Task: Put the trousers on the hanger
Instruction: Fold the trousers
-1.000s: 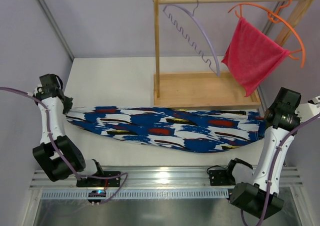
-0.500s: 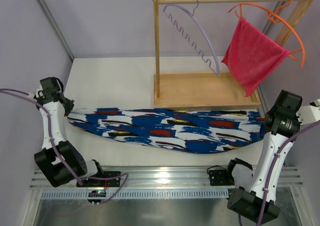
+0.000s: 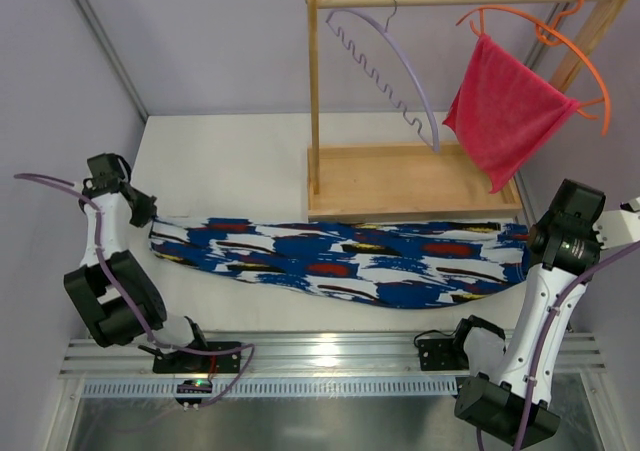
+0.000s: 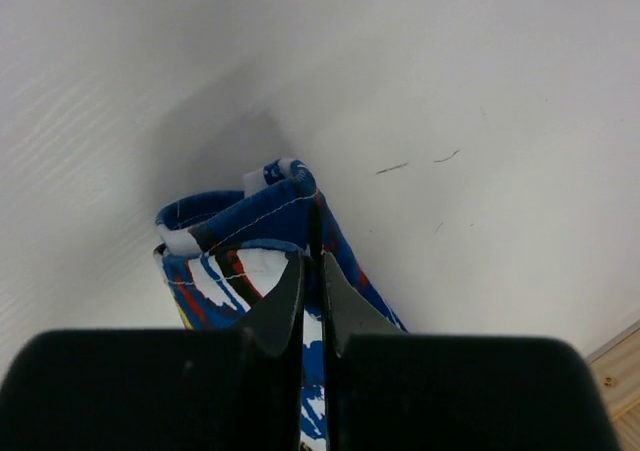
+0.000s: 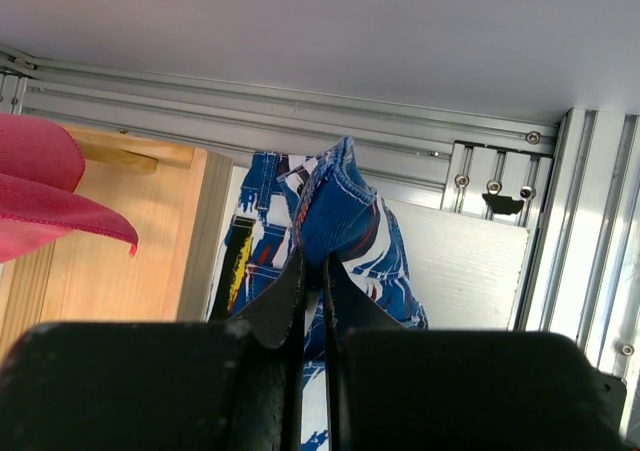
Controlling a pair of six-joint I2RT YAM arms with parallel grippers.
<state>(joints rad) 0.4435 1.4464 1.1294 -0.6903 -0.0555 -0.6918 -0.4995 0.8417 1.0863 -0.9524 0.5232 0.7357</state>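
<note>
Shifted inward, the left gripper [image 4: 312,259], like the right gripper [image 5: 313,261], pinches blue patchy fabric trousers [image 3: 340,261]; lift lower at left, taut

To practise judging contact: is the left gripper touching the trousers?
Touching. The left wrist view shows the left gripper shut on a fold of the trousers.

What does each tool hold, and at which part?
Both hold the trousers: the left tool pinches the folded edge at one end, the right tool the opposite end.
</note>
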